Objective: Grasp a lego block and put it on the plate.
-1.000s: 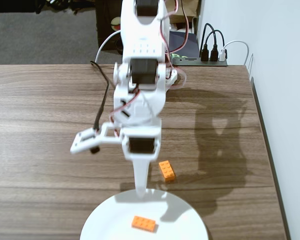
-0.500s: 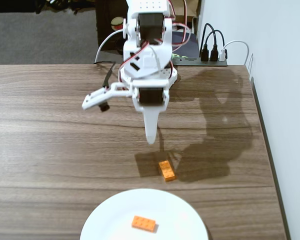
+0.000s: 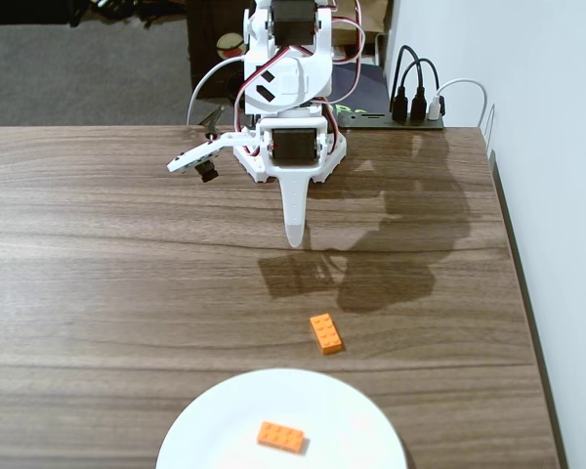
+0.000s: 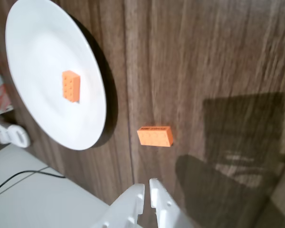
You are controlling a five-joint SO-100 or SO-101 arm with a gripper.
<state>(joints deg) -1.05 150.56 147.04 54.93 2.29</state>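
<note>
One orange lego block [image 3: 325, 332] lies on the wooden table, between the arm and the plate; it also shows in the wrist view [image 4: 155, 136]. A second orange block [image 3: 280, 436] lies flat on the white plate [image 3: 215, 425] at the front edge; the wrist view shows it [image 4: 71, 86] on the plate [image 4: 38, 42] too. My white gripper [image 3: 294, 237] hangs above the table well behind the loose block, pointing down. In the wrist view the gripper [image 4: 147, 188] is shut and empty, its fingers almost touching.
The arm's base [image 3: 293, 156] stands at the table's far edge. Black cables and a power strip [image 3: 410, 107] sit behind it at the back right. A white wall runs along the right side. The arm's shadow falls on the wood near the loose block.
</note>
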